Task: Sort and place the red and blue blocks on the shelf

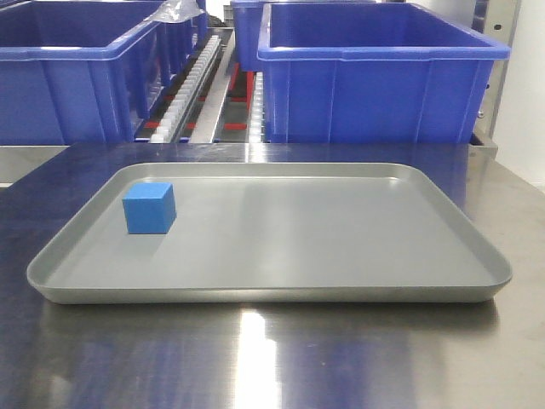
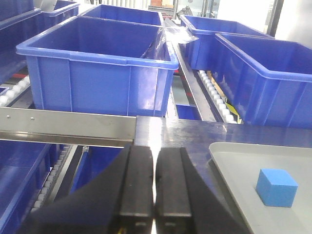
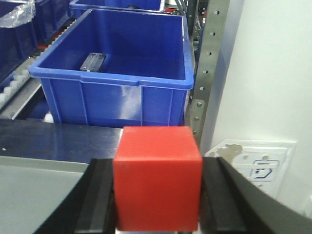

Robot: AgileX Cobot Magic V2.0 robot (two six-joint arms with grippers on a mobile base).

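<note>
1. Plainly, the main risk sits with the red block point(image 3: 158, 165). Our right pincer point(image 3: 157, 195) clamps it by two opposite faces, jaws spread just to the cube's width. Those smooth faces may slide if the arm swings fast or the squeeze eases.
2. If the cube dropped from there, we judge it could miss the tray point(image 1: 341, 239). It could land on the bench point(image 1: 255, 366) to the tray's right or bounce toward the wall, because the right pincer hangs by the tray's right edge.
3. Next come the bins point(image 1: 379, 77) beyond the tray's far edge: a reach toward the shelf over them could lose the cube inside one. We cannot tell from these views which shelf level is meant.
4. The blue block point(image 1: 149, 208) rests flat in the tray, near its left rim and toward the far side, untouched. Our left pincer point(image 2: 154, 180) is closed to a hairline slit with nothing in it. Driven in like that, it would shove the cube along the tray, not grasp it.
5. Pose: the left pincer is held low and about level, left of the tray, pointing at the bins. The right pincer points the same way from the tray's right side. Neither arm shows in the front view.
</note>
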